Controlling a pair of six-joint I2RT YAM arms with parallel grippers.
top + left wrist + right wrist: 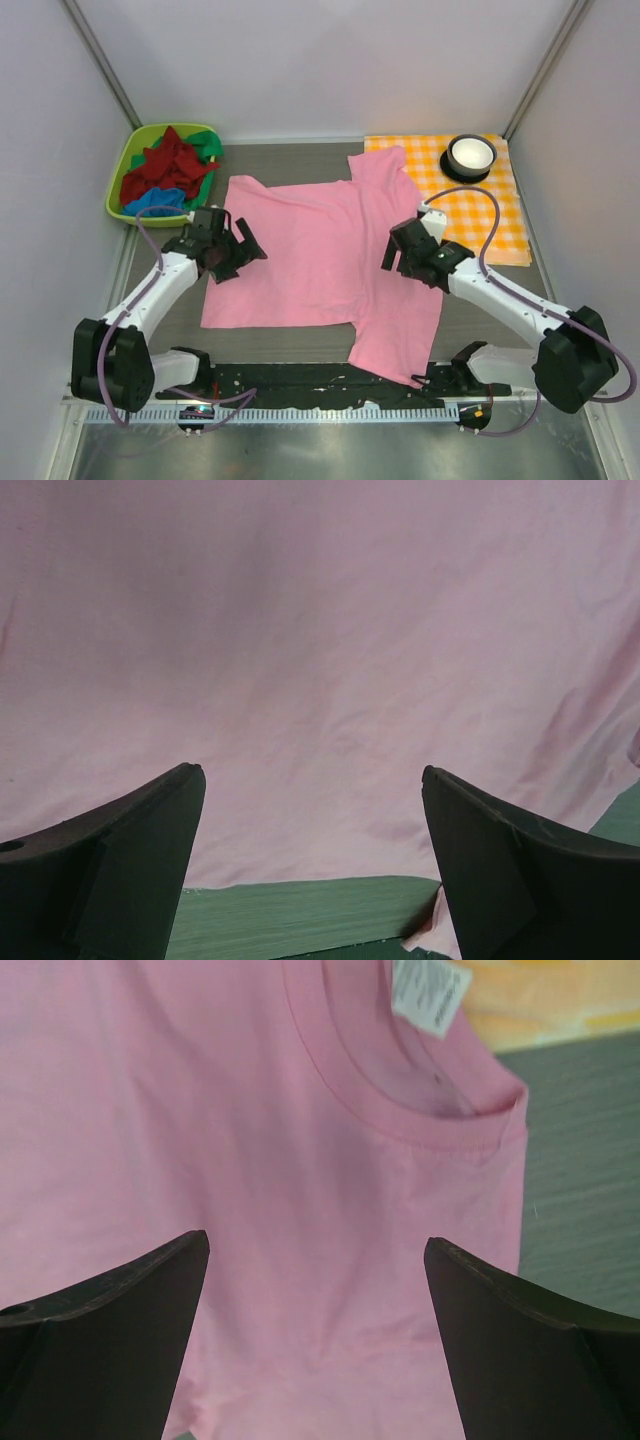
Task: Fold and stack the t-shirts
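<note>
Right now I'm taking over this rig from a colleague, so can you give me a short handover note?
Left gripper: open, over the hem end of the pink shirt, holding nothing.
Right gripper: open, over its collar end, holding nothing.
The pink shirt lies spread flat mid-table. The red shirt, green shirt and blue shirt are bunched in the basket, far left.
Done: one shirt laid out.
Left: every fold, then the stack.

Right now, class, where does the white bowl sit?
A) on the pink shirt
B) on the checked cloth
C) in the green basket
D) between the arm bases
B: the bowl sits on the checked cloth at the far right, clear of the pink shirt.
</note>
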